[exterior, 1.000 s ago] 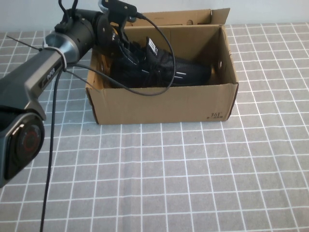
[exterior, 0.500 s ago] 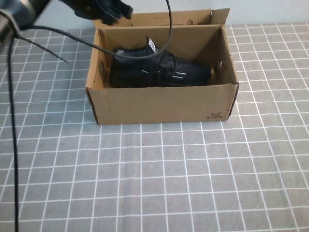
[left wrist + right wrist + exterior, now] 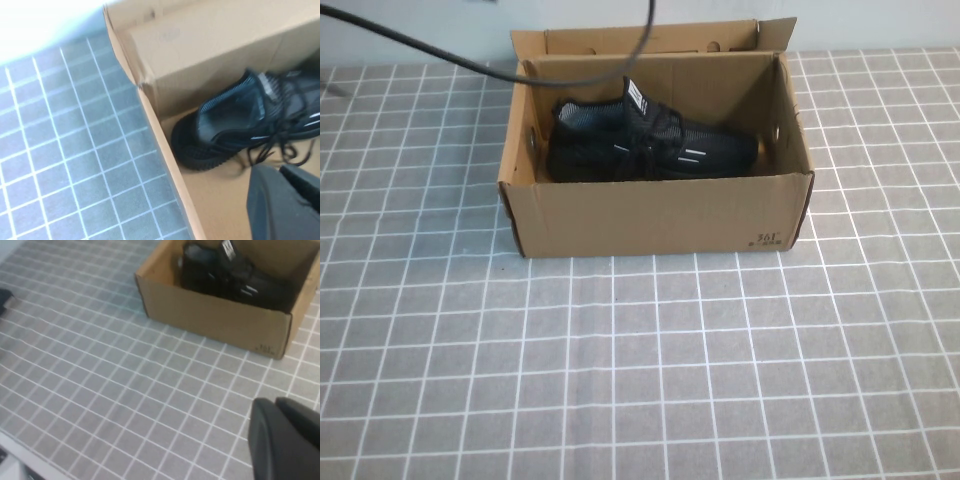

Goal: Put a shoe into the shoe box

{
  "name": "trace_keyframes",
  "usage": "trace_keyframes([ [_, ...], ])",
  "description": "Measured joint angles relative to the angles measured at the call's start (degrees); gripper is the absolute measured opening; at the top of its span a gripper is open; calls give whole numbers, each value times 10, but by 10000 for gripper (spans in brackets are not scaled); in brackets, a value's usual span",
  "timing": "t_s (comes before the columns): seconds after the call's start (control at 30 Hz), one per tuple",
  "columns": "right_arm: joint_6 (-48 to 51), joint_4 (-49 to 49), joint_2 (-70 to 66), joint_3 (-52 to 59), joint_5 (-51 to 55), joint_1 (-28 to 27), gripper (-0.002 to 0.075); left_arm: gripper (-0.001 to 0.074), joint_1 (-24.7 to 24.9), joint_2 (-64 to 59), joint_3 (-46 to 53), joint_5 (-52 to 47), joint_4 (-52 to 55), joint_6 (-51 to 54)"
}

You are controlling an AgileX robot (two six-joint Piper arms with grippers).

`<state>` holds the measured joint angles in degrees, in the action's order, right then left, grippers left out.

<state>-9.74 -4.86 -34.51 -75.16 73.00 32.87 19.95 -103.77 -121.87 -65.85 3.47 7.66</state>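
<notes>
The black knit shoe (image 3: 645, 148) stands on its sole inside the brown cardboard shoe box (image 3: 660, 215), tongue with white stripes up, toe toward the right wall. The left wrist view looks down into the box at the shoe (image 3: 240, 122) and the box wall (image 3: 165, 165). My left gripper (image 3: 282, 172) hangs above the box floor near the heel, shut and holding nothing. It is out of the high view; only its cable (image 3: 440, 55) crosses there. My right gripper (image 3: 277, 405) is shut and empty, well back from the box (image 3: 220, 315), above the gridded mat.
The box's lid flap (image 3: 650, 40) stands up at the back. A grey mat with a white grid (image 3: 640, 370) covers the table around the box. A white wall lies behind.
My left arm has drawn up and away from the box, leaving the high view. Its gripper let go of the shoe and has closed. The shoe rests in the box.
</notes>
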Motion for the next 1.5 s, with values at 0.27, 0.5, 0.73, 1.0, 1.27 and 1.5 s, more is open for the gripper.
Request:
trace_keyframes([
  [0.27, 0, -36, 109, 68, 2, 0, -16, -1, 0, 211, 217, 85, -12, -2],
  [0.5, 0, -16, 187, 158, 6, 0, -16, -1, 0, 480, 560, 298, -22, -2],
  [0.73, 22, -12, 250, 245, -89, 0, -16, -1, 0, 708, 813, 434, -48, -4],
  [1.0, 39, -11, 257, 352, -246, 0, -16, -1, 0, 885, 995, 487, -51, -5],
  [1.27, 43, 23, 257, 509, -484, 0, -16, -1, 0, 914, 1125, 534, -44, -5],
  [1.5, 43, 38, 256, 582, -567, 0, -16, -1, 0, 914, 1214, 547, -44, -5],
])
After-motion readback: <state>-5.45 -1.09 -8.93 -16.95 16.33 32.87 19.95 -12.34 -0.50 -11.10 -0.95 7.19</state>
